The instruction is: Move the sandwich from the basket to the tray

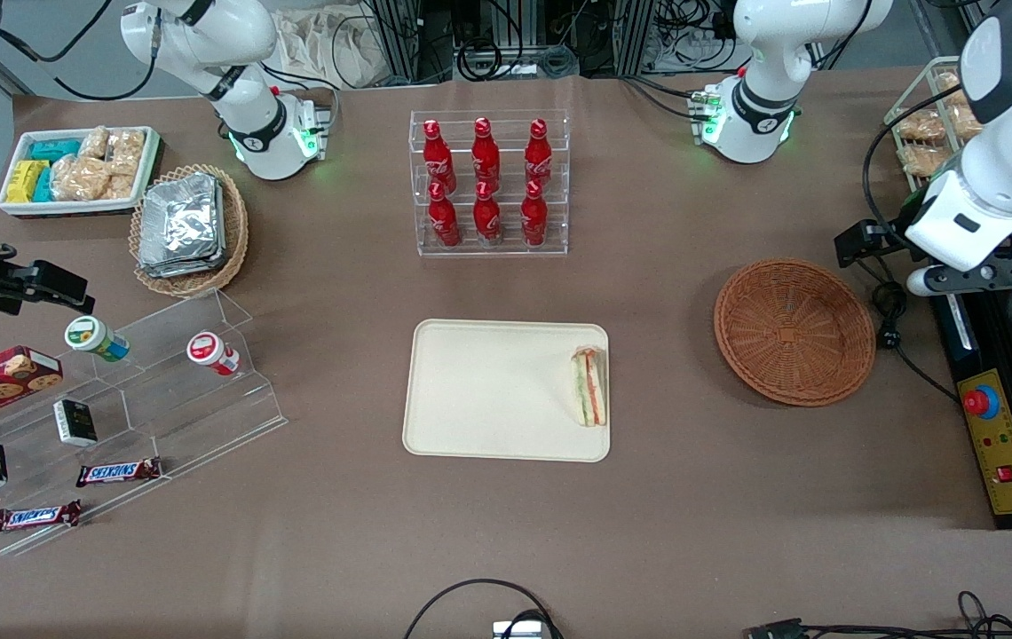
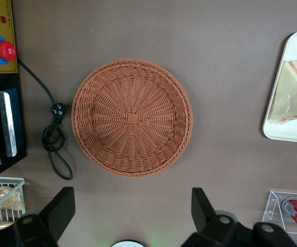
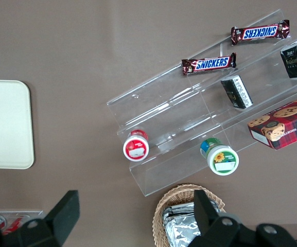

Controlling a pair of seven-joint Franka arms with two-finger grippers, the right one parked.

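Note:
The sandwich [image 1: 589, 386], a wrapped wedge with orange and green layers, lies on the cream tray [image 1: 488, 390], at the tray's edge toward the working arm. It also shows in the left wrist view [image 2: 292, 95] on the tray's corner [image 2: 284, 133]. The reddish-brown basket [image 1: 794, 333] sits empty on the table beside the tray, toward the working arm's end, and is seen from above in the left wrist view [image 2: 132, 118]. My left gripper [image 1: 870, 244] hangs high above the table beside the basket, a little farther from the front camera. Its fingers [image 2: 60, 208] are wide open with nothing between them.
A clear rack of red bottles [image 1: 488, 182] stands farther back than the tray. A black cable [image 2: 53, 139] and an emergency-stop box [image 1: 990, 435] lie by the basket at the working arm's table edge. A wire rack of snack packs [image 1: 928, 124] stands farther back.

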